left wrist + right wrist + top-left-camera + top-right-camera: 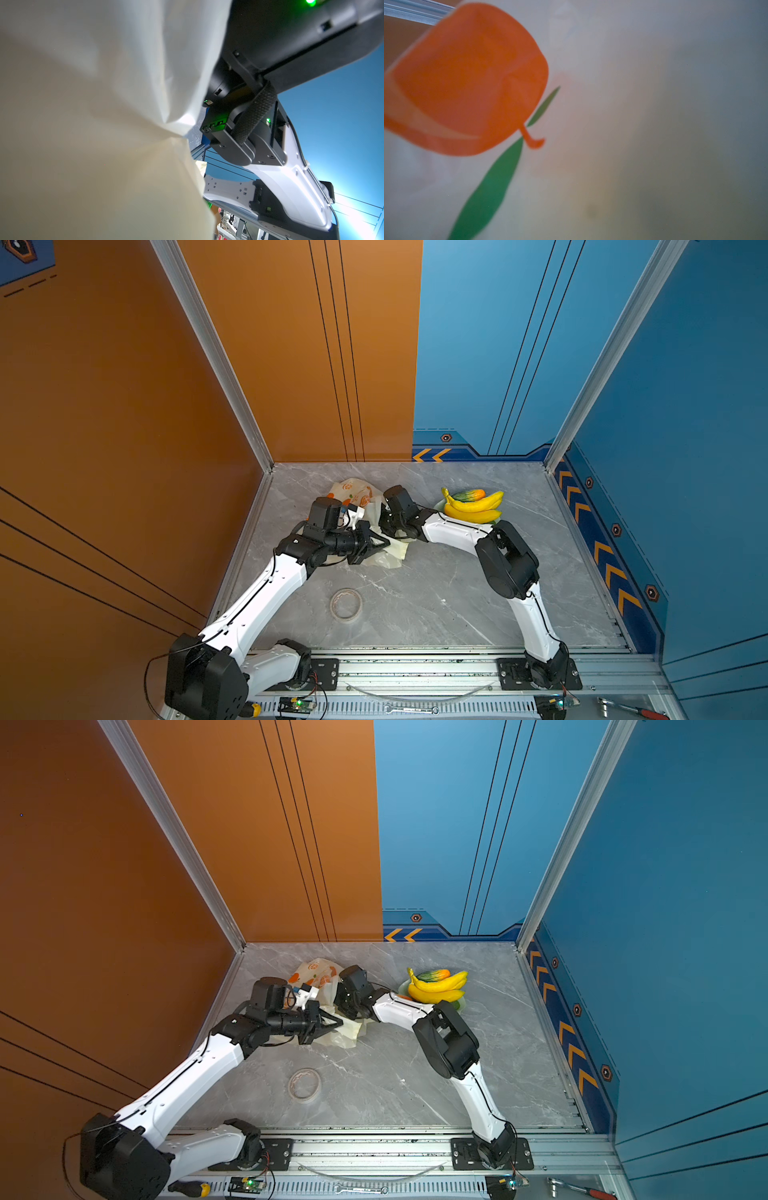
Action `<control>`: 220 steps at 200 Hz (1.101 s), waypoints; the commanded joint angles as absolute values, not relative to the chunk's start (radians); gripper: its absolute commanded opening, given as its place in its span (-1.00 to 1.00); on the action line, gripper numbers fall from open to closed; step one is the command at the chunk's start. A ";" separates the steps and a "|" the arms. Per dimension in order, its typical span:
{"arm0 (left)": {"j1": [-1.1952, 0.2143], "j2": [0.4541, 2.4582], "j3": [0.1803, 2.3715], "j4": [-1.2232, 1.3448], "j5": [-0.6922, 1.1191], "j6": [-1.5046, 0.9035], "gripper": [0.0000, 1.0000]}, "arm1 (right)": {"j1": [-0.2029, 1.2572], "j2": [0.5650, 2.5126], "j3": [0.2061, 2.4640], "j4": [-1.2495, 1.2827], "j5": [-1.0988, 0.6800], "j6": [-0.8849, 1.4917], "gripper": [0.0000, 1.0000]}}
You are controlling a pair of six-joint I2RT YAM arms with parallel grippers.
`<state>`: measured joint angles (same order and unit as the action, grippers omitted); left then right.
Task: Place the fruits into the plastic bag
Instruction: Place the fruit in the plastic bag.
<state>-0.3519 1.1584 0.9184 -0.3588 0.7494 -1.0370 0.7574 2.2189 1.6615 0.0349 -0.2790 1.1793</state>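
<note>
Bag: plastic bag (pixel 353 491) lay crumpled between both arms;
Left gripper (pixel 380 543): pinched shut on its edge, likely holding the mouth up;
Right gripper (pixel 395 531): against the film; spread hidden, cannot tell;
Fruits: banana bunch (pixel 473 508), green-orange fruit (pixel 467 494) sat on dish (pixel 438 505), unbagged.

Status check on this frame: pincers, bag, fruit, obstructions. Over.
Left pincer shut on plastic bag edge. Right pincer against the bag, jaw spread hidden, cannot tell. Banana bunch, green-orange fruit on dish, not yet bagged. Tape roll lies apart from the bag.
</note>
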 commanded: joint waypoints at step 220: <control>-0.244 1.098 0.868 -0.400 0.824 -0.977 -1.00 | 0.752 1.932 1.710 -0.759 -0.245 0.847 1.00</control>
<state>-0.2558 1.1133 0.8780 -0.3885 0.7975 -1.0061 0.7586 1.9469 1.6829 -0.5568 -0.2855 0.9257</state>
